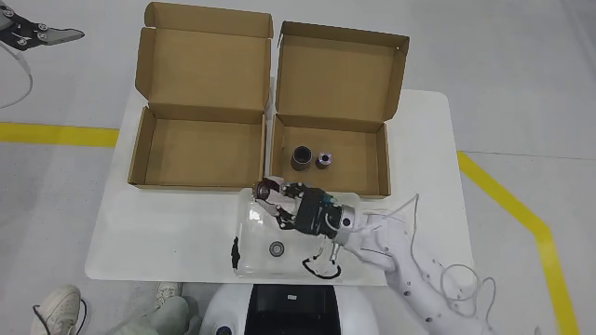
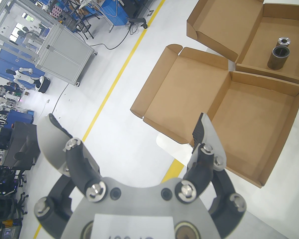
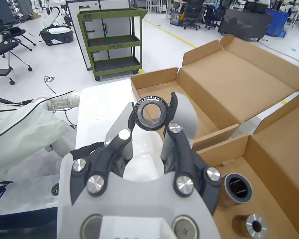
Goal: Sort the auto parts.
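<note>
Clamping a ring bearing (image 3: 150,125), the right gripper (image 3: 152,109) hangs over the white table (image 1: 424,149) just in front of two open cardboard boxes. The right box (image 1: 363,163) holds a dark sleeve (image 1: 303,157) and a small bushing (image 1: 323,159). The left gripper (image 2: 125,123), spread wide apart, hangs over the floor (image 2: 114,50) beyond the left box (image 1: 200,154).

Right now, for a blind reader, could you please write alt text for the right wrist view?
The right gripper grips a ring-shaped bearing above the white table. Beyond it lies an open, empty cardboard box; a second box alongside holds an upright dark sleeve and a smaller steel bushing.
</note>
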Robot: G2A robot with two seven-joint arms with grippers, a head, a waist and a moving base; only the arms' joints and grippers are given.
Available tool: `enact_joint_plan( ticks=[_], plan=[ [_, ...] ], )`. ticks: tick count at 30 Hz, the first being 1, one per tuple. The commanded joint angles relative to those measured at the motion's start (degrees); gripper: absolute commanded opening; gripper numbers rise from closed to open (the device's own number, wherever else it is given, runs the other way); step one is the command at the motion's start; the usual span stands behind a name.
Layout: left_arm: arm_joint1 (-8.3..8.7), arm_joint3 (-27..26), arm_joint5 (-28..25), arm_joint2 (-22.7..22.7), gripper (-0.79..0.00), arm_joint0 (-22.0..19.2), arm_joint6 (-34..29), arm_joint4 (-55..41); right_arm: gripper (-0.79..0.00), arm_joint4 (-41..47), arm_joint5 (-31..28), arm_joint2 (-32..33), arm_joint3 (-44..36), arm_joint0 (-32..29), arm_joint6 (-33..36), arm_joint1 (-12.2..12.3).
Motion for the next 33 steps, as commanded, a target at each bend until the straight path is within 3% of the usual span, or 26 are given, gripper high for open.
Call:
enact_joint_plan(
  ticks=[1,15,33],
  plan=[
    [0.00,0.0,0.0,0.0,0.000,0.0,0.0,0.0,-0.785,-0.2,0.5,0.4,-2.1,0.4,0.3,0.0],
    [0.00,0.0,0.0,0.0,0.000,0.0,0.0,0.0,-0.785,2.3,3.0,0.7,-13.2,6.6,6.5,-0.7],
    [0.00,0.0,0.0,0.0,0.000,0.0,0.0,0.0,-0.785,7.4,5.2,-1.3,-14.7,14.2,8.6,-2.6]
  ],
)
